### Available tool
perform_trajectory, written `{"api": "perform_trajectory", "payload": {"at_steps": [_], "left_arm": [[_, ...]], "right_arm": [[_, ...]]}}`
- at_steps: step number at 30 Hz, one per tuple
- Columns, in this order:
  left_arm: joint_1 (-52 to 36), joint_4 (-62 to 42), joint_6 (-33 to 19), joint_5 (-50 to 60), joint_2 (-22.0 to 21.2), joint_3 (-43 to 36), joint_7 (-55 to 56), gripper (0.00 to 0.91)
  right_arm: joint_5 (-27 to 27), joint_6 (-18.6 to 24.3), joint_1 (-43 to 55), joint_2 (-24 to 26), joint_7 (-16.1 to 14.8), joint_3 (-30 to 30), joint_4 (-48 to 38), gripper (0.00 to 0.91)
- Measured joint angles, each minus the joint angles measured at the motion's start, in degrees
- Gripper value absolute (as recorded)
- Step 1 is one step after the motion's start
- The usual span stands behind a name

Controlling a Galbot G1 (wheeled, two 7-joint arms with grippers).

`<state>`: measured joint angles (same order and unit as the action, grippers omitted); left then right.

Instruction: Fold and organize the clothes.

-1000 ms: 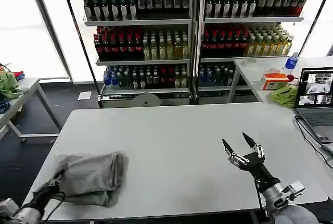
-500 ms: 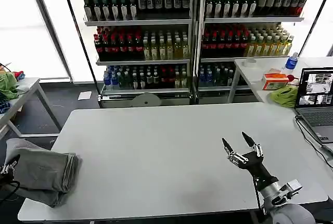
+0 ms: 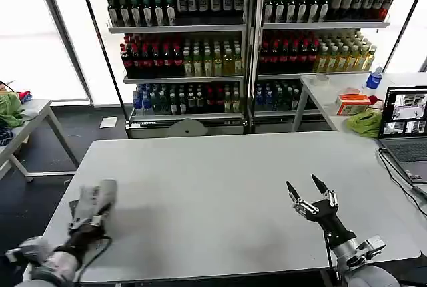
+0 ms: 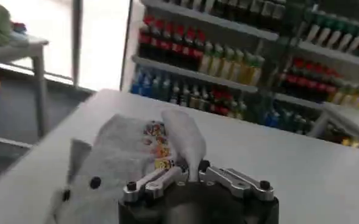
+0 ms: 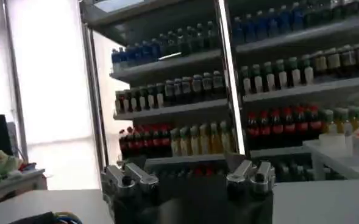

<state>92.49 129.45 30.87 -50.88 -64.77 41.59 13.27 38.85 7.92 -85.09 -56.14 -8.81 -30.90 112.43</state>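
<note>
Your left gripper (image 3: 90, 219) is raised above the near left corner of the white table (image 3: 220, 187), fingers pinched on a fold of the grey shirt (image 3: 93, 201). In the left wrist view the cloth (image 4: 127, 161) spills out ahead of the fingertips, its multicoloured chest print (image 4: 156, 143) facing up just beyond them. The print is too blurred to read. The shirt's near edge is hidden under the gripper body.

Your right gripper (image 3: 312, 195) hovers above the table's near right part, fingers spread wide, nothing between them.

Beyond, at the table's right edge, a laptop (image 3: 405, 133) is cut off by the frame. Farther still, bottle shelves (image 3: 247, 40); labels unreadable.

Half a second ago the shirt hung off the table's left edge as a bulkier bundle; now it swings in the air over the tabletop. The right gripper has barely shifted.
</note>
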Motion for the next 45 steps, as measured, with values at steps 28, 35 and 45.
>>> {"api": "perform_trajectory", "payload": {"at_steps": [28,35,45], "left_arm": [[-19.6,-3.8,-1.1,-12.8,-5.2,-25.0,3.2,0.907],[-16.4,-0.3,-2.0,-13.2,-5.7,-19.0,-1.0,0.907],[-9.9,3.4,-4.6,-11.0,-7.2,-11.8,-5.9,0.907]], "right_arm": [[9.6,-23.5,8.2,0.1,5.3,13.1,3.5,0.907],[14.9,-30.1,14.6,-2.0,8.4,19.0,1.5,0.907],[20.9,-34.7,20.6,-5.3,13.9,26.4,-2.8,0.907]]}}
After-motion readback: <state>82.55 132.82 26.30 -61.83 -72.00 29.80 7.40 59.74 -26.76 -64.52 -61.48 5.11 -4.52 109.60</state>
